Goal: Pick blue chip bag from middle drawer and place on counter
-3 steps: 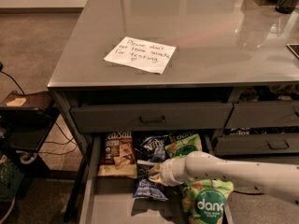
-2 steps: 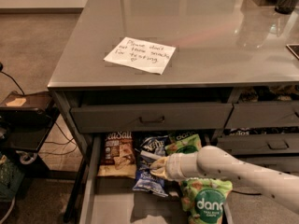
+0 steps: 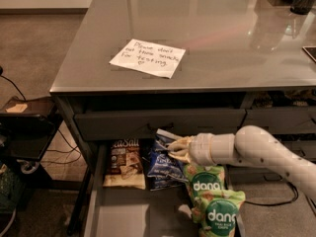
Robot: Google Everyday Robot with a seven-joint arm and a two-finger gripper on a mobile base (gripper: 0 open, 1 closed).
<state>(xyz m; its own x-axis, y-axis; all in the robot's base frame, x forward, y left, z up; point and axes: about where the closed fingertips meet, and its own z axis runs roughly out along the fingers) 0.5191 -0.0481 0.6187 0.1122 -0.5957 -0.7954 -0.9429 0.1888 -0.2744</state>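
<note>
The white arm (image 3: 276, 154) comes in from the right edge, low in the view, and reaches leftward, sloping slightly upward towards its tip. Its cylindrical wrist (image 3: 212, 148) carries the cream-coloured end effector (image 3: 175, 149), just below the view's centre. Its fingers (image 3: 178, 143) point left, pinched on the upper edge of the blue chip bag (image 3: 159, 162).

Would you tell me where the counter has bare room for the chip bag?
The counter is bare right of and beyond the paper note. The middle drawer is crowded at the back, where the gripper holds the blue chip bag beside the dang bags; only its front-left floor is free.
</note>
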